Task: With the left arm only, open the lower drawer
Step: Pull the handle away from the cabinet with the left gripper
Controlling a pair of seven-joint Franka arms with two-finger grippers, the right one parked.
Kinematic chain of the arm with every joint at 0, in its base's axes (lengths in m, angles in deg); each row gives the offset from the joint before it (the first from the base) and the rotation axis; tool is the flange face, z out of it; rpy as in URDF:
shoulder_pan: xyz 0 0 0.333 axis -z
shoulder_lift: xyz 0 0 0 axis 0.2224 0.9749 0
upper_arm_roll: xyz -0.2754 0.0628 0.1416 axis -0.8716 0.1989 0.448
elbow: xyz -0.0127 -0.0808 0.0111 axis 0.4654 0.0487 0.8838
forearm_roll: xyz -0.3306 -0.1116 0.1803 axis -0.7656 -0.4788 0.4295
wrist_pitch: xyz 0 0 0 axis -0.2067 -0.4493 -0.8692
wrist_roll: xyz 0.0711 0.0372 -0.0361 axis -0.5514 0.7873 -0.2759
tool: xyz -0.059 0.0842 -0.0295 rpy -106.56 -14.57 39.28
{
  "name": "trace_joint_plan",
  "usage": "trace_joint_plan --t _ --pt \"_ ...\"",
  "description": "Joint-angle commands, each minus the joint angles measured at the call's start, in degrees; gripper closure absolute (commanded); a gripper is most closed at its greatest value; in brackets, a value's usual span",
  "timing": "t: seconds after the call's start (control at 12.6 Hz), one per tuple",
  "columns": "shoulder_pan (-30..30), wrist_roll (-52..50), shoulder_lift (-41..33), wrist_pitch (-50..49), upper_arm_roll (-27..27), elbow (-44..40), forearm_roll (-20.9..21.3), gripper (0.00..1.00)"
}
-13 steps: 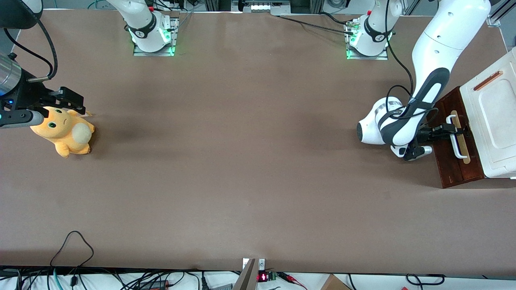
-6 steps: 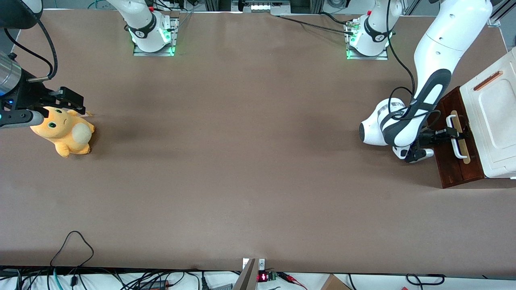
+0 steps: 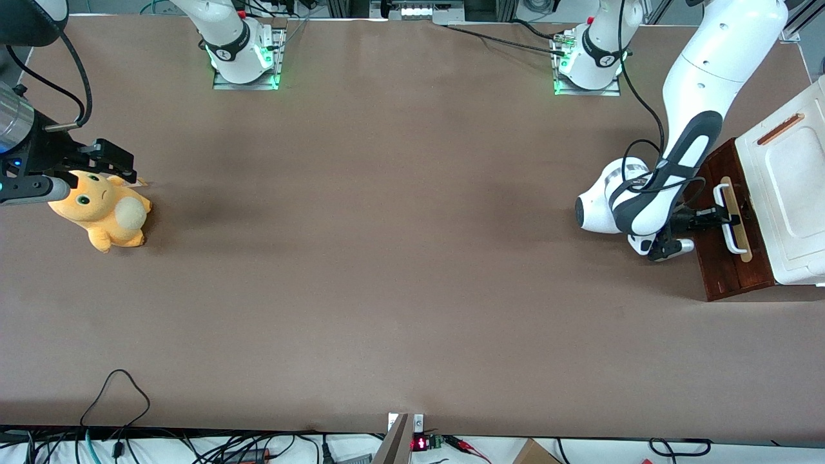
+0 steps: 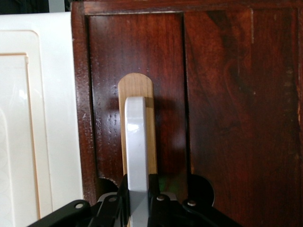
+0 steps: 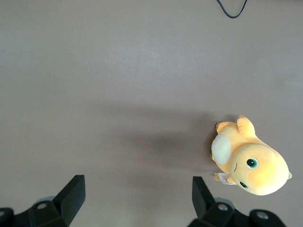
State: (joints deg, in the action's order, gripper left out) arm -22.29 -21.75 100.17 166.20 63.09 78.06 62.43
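Looking at our setup, we had the left arm (image 3: 693, 96) reaching down at its own end of the table (image 3: 387, 258), with its pincer (image 3: 720, 215) level with the front of the lower drawer (image 3: 722, 258). We saw the pincer clenched on the white handle (image 3: 731, 222) of that drawer, one finger (image 4: 118, 201) on each side of the bar, and in the left wrist view the handle (image 4: 136, 142) ran straight out from between them. Right under the pincer sat the tan strip (image 4: 137, 87) the bar is mounted on, with the dark reddish-brown wood of the drawer front (image 4: 227, 94) spreading out around it. Just beside the drawer front, farther out toward the table edge than the pincer, was the white cabinet (image 3: 789, 193), and its lid had a copper-coloured handle (image 3: 780, 129) farther from the front camera than our pincer. We couldn't tell from these shots how far the drawer sat out of the cabinet, since only its front panel showed. Way off from the pincer, at the parked arm's end of the table, a yellow plush toy (image 3: 103, 212) lay on its side on the brown surface.
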Motion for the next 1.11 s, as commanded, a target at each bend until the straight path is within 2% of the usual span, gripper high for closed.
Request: trace_joint_plan --t 0.0,0.48,1.03 --pt "-0.58 1.73 0.66 0.19 -0.06 -1.12 1.29 0.96" --pt "-0.05 1.9 0.31 0.1 -1.2 -1.82 1.37 1.0" --pt "3.46 2.08 0.22 -1.47 -9.01 -3.32 0.49 0.99"
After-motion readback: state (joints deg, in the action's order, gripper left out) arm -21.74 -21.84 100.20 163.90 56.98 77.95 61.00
